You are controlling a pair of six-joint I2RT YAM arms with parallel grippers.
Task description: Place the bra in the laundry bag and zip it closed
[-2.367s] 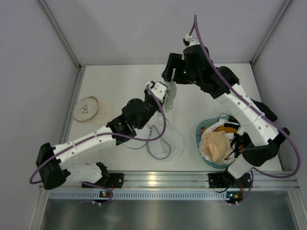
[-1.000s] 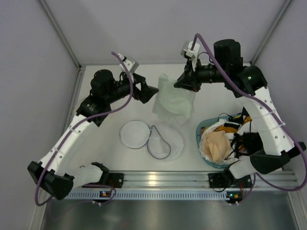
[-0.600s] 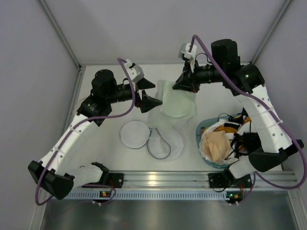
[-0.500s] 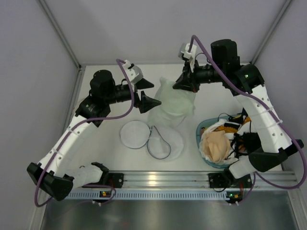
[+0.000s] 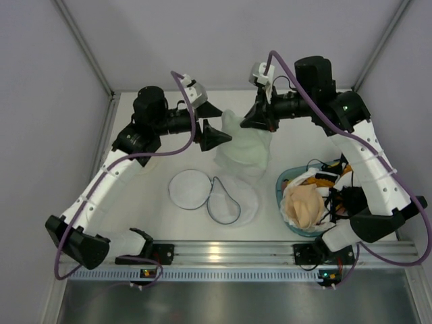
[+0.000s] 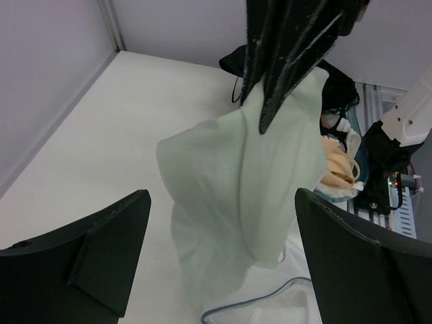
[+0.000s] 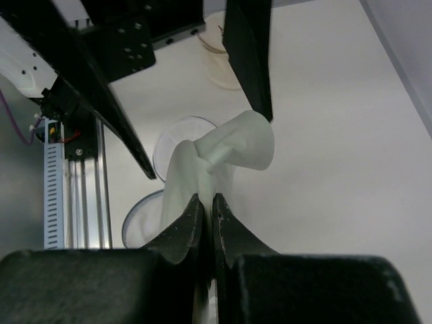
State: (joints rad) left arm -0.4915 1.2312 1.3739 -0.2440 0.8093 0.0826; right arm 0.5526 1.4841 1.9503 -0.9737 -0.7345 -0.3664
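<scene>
The bra [image 5: 244, 150] is pale green and hangs in the air over the back middle of the table. My right gripper [image 5: 250, 121] is shut on its top fold; the right wrist view shows the fabric pinched at the right gripper [image 7: 207, 199]. My left gripper [image 5: 225, 127] is open just left of the bra [image 6: 243, 196], which hangs ahead between the wide fingers [image 6: 101, 250]. Below lies the laundry bag [image 5: 212, 196], flat white mesh with dark wire rims. Its edge also shows under the bra as the laundry bag [image 6: 270, 304].
A blue basket [image 5: 280, 185] heaped with beige and white garments stands at the right front, beside the right arm's base. A cream cup-shaped item [image 7: 214, 67] lies on the table behind the left fingers. Metal rail [image 5: 223, 253] runs along the near edge.
My left gripper has opened and turned beside the hanging bra, its fingers now level with the bra's upper left side. The right gripper has closed on the bra and turned.
</scene>
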